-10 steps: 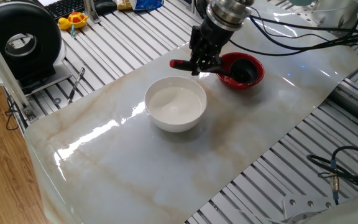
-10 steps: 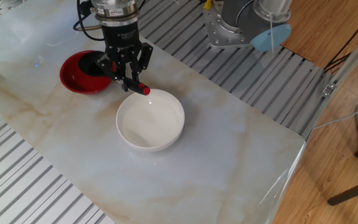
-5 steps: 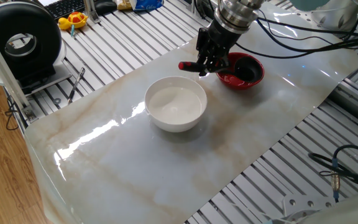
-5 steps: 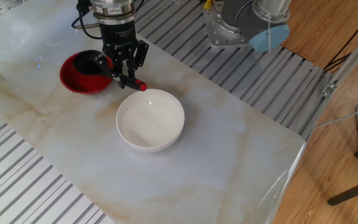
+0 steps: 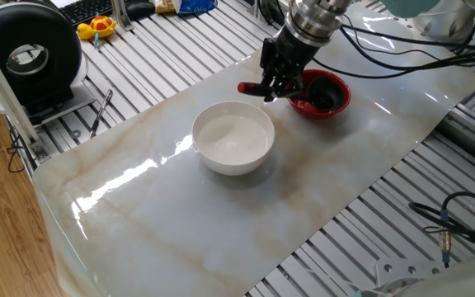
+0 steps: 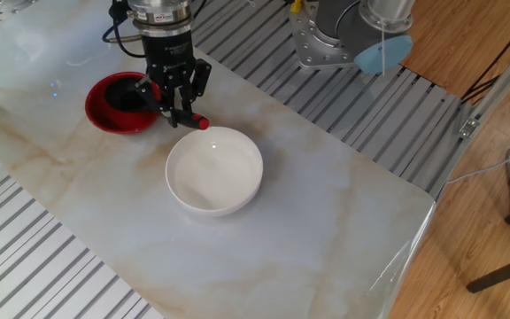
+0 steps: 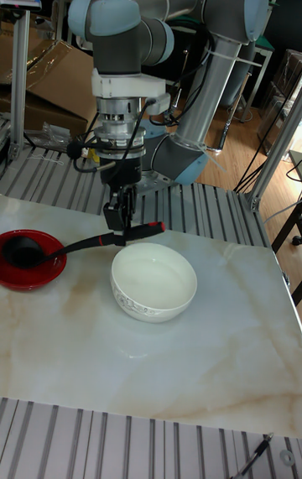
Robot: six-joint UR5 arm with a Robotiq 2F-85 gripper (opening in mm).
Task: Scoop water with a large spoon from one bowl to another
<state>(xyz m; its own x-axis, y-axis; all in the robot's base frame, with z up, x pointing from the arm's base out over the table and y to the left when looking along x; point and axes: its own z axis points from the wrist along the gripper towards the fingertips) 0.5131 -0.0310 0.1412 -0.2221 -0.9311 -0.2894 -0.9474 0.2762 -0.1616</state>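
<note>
On the marble-patterned desk (image 5: pixel 180 214) we see two bowls standing near each other but apart: the white bowl (image 5: pixel 232 138) toward the middle and the smaller red bowl (image 5: pixel 322 93) off to one side. We find the gripper (image 7: pixel 124 228) hanging above the gap between them, its fingers (image 6: pixel 177 111) clenched on the handle of the black ladle (image 7: pixel 80 245), close to the handle's red tip (image 7: pixel 153 228). The handle lies almost level, slanting slightly down toward the red bowl, and the red tip juts out over the far rim of the white bowl. In the tall fixed view we make out the ladle's round black scoop (image 7: pixel 20 252) sitting low inside the red bowl. The water (image 5: pixel 231 139) shows only as a faint sheen in the white bowl; whether the red bowl or the scoop holds any we cannot tell. Beyond the desk, one fixed view shows a black round device (image 5: pixel 30 58) and a yellow toy (image 5: pixel 97 27) on the slatted surface.
</note>
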